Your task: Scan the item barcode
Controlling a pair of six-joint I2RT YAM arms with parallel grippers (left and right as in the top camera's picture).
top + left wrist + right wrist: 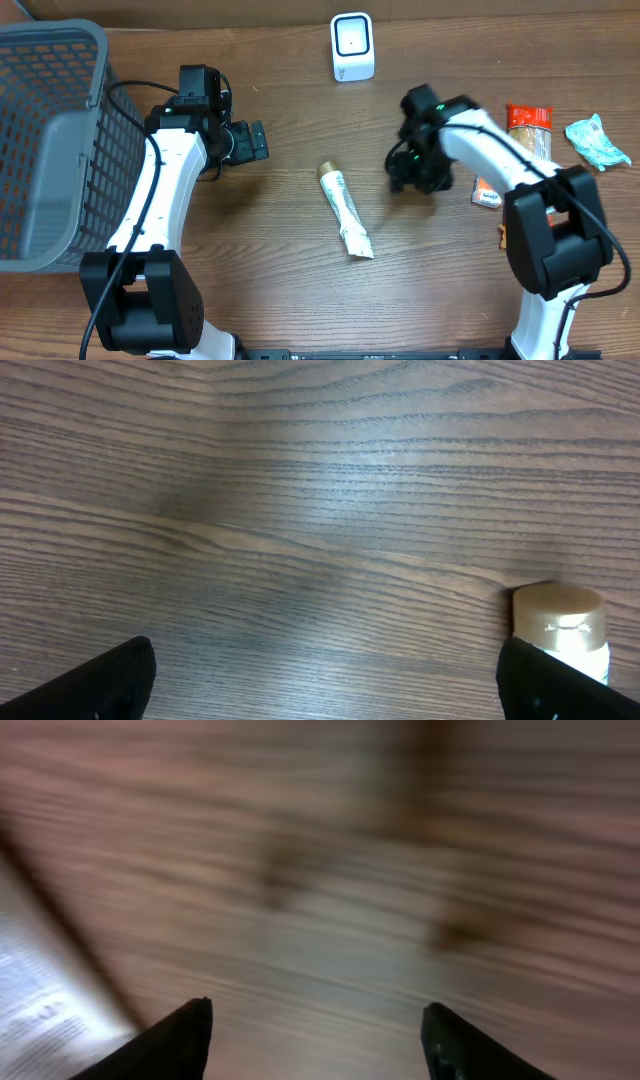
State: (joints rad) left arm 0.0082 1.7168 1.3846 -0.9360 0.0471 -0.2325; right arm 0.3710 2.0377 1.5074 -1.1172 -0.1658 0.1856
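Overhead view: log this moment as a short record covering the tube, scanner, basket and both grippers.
tube: lying flat mid-table, gold cap toward the scanner, held by neither gripper
scanner: white, at the table's far edge
basket: grey, on the left arm's side
left gripper: open, empty, near the tube's cap end
right gripper: open, nothing between its fingers, view blurred
packets: several, on the right arm's side

Dark wood-grain table (300, 290), soft even light, grey basket (50, 190) at edge
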